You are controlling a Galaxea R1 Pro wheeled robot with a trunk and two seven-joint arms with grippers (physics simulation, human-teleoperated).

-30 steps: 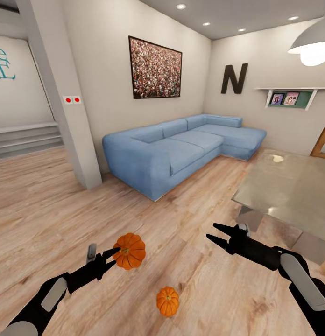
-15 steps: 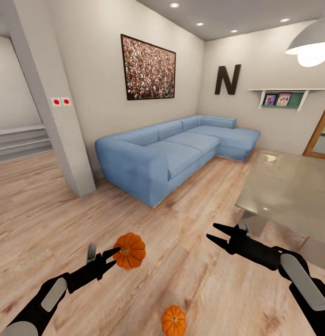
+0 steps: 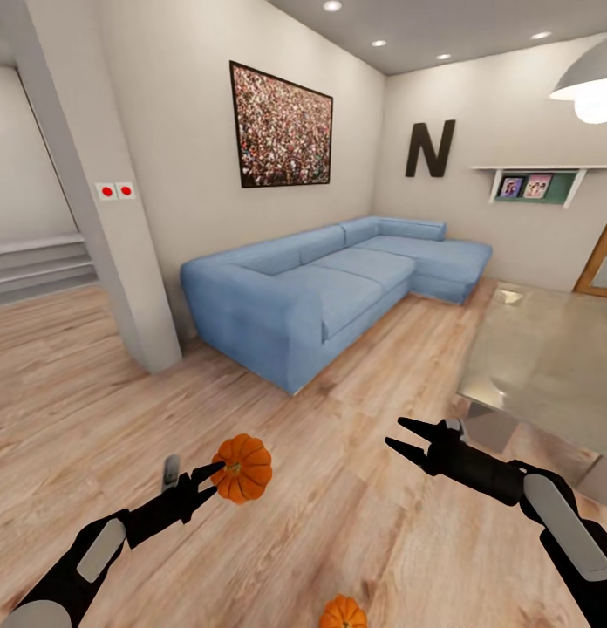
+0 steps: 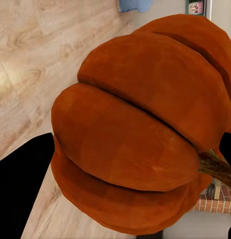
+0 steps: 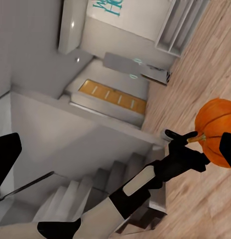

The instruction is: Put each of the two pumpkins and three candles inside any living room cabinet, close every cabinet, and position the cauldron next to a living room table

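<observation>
Two pumpkins show in the head view: one ribbed orange pumpkin pinched in the left gripper, a second pumpkin on the plank floor, nearer the free right gripper, whose jaws stand parted and empty. The glossy grey table lies right, the blue sofa ahead.

Left wrist view: the held pumpkin, matte, deeply lobed, brownish stem sideways.

Right wrist view: the left gripper clasping that pumpkin near its stem.

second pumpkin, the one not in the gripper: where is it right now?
On the wood floor at the bottom edge of the head view, partly cut off: the loose pumpkin lies below and right of the held pumpkin in the left gripper.
</observation>
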